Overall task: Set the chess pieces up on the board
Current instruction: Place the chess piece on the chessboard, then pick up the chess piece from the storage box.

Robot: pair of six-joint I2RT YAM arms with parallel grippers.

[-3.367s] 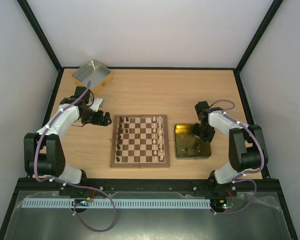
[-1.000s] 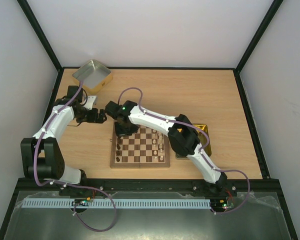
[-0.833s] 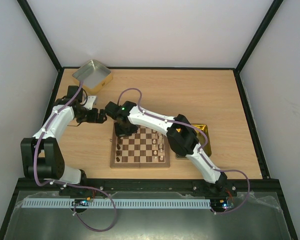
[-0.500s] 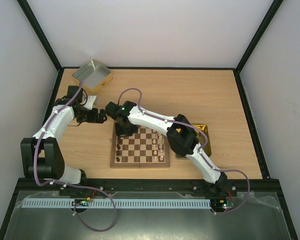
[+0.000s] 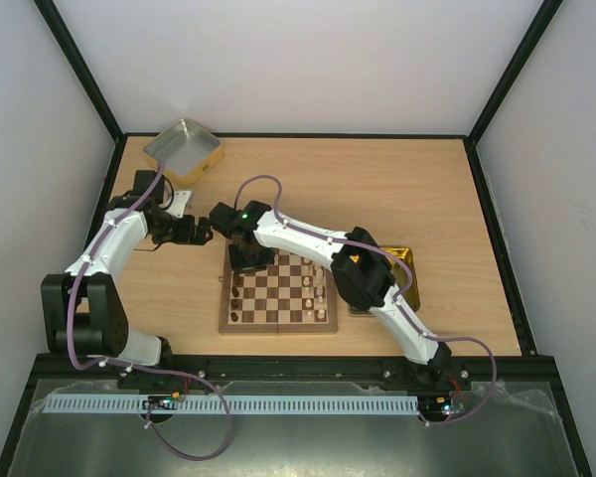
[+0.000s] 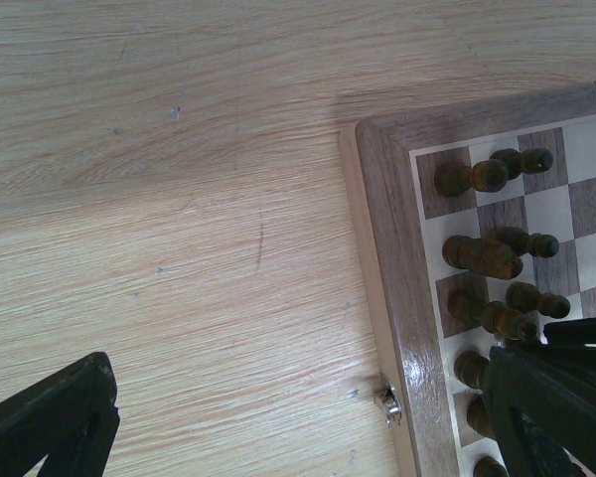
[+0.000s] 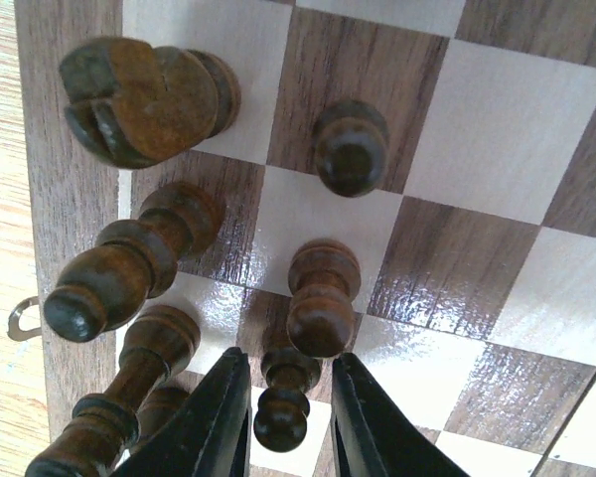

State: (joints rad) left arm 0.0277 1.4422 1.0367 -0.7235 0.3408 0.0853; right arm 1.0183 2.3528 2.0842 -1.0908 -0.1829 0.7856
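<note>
The wooden worktop (image 5: 377, 179) is carrying everything in the scene. The right arm (image 5: 308, 237) is reaching diagonally across it to the far left corner of the board (image 5: 278, 329), while the left arm (image 5: 109, 243) is bending beside the board's left edge. The board is lying flat in the middle of the worktop. A silver tin (image 5: 184, 149) is sitting at the far left corner, and a yellow-gold tin (image 5: 405, 260) is lying right of the board, partly hidden by the right arm.

The left gripper (image 6: 298, 417) is hovering over bare wood just beside the board's rim, its fingers spread wide and empty. The right gripper (image 7: 283, 397) is pointing down at the board, its fingers closely flanking a dark pawn (image 7: 281, 402); I cannot tell whether they are pressing it.

Dark chess pieces (image 7: 144, 99) are crowding the board's two left columns. Cream chess pieces (image 5: 321, 283) are lining its right side.
</note>
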